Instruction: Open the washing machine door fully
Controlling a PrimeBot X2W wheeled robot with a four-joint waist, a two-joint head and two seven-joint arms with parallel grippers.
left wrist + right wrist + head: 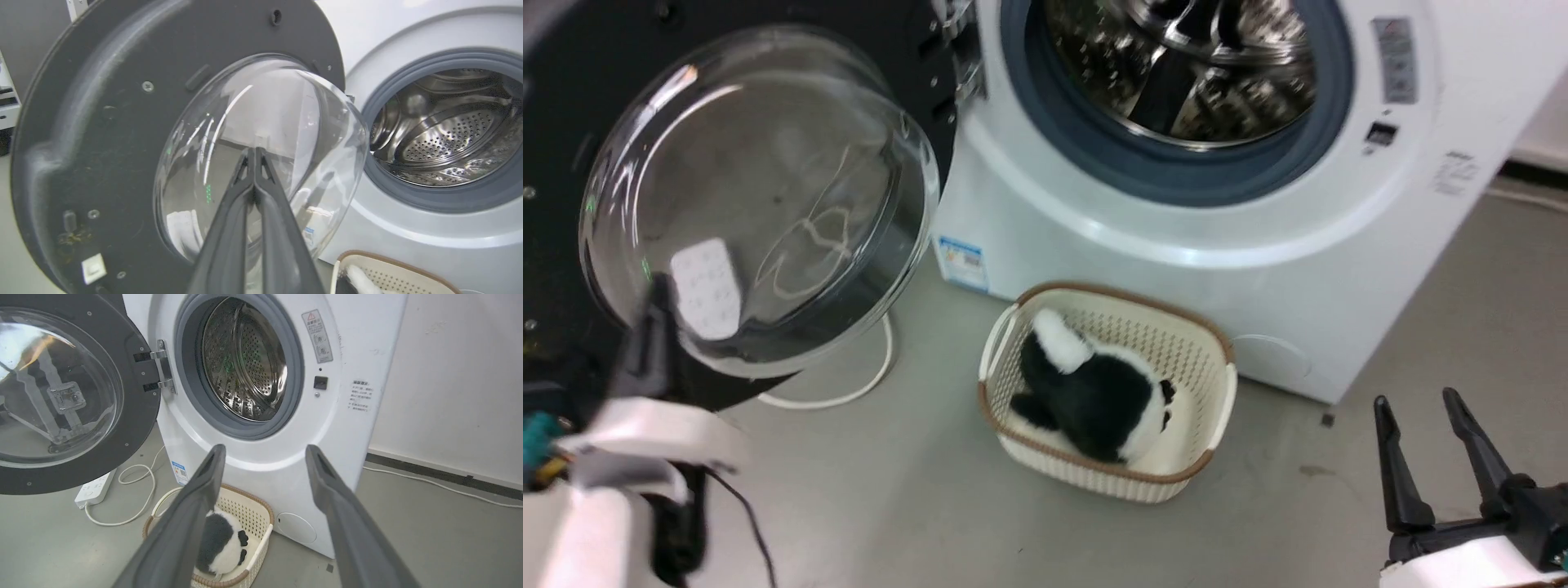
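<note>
Head view: high, looking down on the washing machine [1094, 220].
Left wrist view: very near the washing machine door [102, 143], facing its inner side.
Right wrist view: lower, farther back.
Shared: drum [245, 363].

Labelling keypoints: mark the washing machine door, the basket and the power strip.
washing machine door [760, 204], head view, middle of the glass bowl.
basket [1086, 474], head view, front wall.
power strip [94, 488], right wrist view, white body.

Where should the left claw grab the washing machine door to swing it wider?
Pinch the thin black rim of the washing machine door at its free edge, opposite the hinge, coming edge-on from outside. The glass bowl bulges smoothly, offering no purchase.
</note>
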